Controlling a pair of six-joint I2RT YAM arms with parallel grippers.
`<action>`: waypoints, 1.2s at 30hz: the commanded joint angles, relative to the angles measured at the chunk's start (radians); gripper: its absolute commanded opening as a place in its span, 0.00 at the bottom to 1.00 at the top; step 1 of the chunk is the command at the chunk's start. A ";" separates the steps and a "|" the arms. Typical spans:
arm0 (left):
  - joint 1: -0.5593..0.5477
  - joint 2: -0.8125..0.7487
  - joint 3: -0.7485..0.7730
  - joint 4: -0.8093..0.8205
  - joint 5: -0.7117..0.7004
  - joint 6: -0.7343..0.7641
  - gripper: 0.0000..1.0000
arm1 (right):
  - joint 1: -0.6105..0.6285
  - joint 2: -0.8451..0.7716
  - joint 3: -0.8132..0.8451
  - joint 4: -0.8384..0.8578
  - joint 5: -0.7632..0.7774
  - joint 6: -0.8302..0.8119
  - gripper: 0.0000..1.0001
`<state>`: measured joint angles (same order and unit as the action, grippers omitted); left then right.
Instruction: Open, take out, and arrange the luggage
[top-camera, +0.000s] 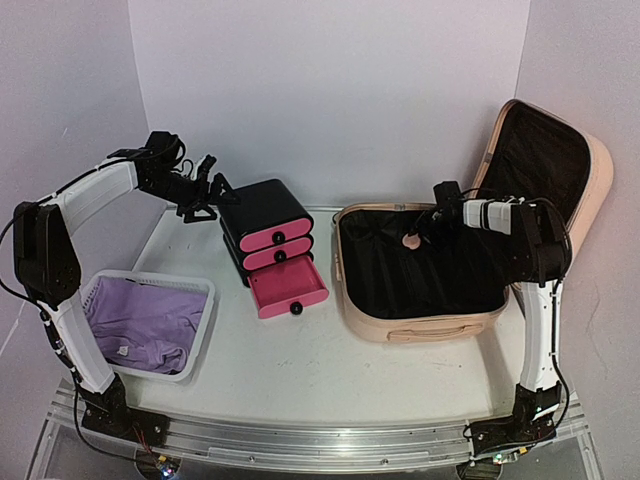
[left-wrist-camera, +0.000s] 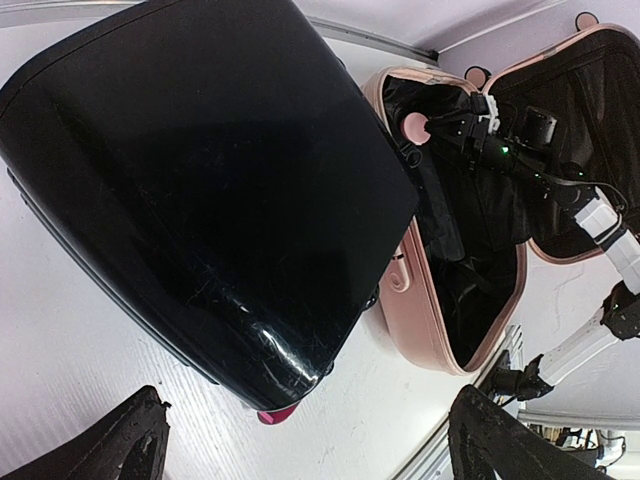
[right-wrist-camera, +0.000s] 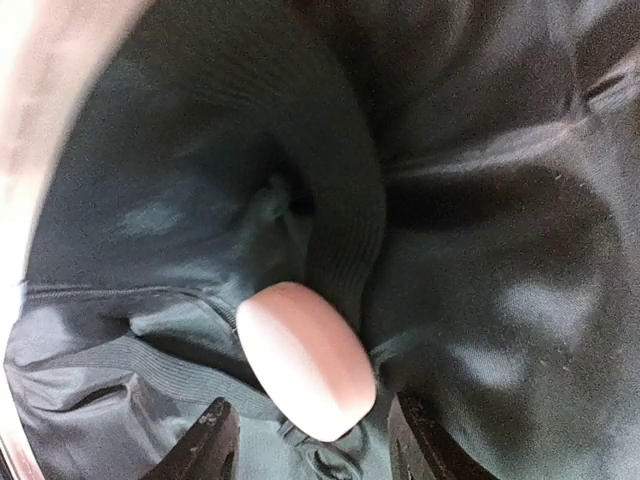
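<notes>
The peach-pink luggage (top-camera: 420, 325) lies open on the right of the table. Its lid (top-camera: 592, 180) leans up against the right wall, black lining showing. My right gripper (top-camera: 425, 228) hovers inside the shell, open. A pink oval buckle (right-wrist-camera: 305, 360) on the black strap lies just ahead of my fingertips (right-wrist-camera: 205, 445), its near end between them; contact is unclear. The buckle also shows in the top view (top-camera: 411, 241). My left gripper (top-camera: 215, 190) is open and empty, just above and to the left of the small drawer box (top-camera: 265, 225). The luggage also shows in the left wrist view (left-wrist-camera: 430, 300).
The black-and-pink drawer box (left-wrist-camera: 200, 180) stands mid-table with its bottom drawer (top-camera: 288, 285) pulled out. A white mesh basket (top-camera: 205, 320) holding purple cloth (top-camera: 145, 320) sits at the front left. Walls close in behind and on both sides.
</notes>
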<state>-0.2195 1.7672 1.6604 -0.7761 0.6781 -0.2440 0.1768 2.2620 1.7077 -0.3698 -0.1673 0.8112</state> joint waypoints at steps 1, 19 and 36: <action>0.005 -0.016 0.004 0.030 0.013 -0.003 0.98 | -0.011 0.025 -0.007 0.062 0.008 0.036 0.52; 0.005 -0.006 0.004 0.031 0.012 -0.003 0.98 | -0.017 0.116 0.046 0.104 -0.030 0.078 0.48; 0.005 -0.003 0.004 0.031 0.014 -0.005 0.98 | -0.017 0.008 0.034 0.133 -0.045 0.117 0.21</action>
<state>-0.2195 1.7676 1.6604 -0.7757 0.6788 -0.2440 0.1684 2.3447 1.7451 -0.2504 -0.2516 0.9192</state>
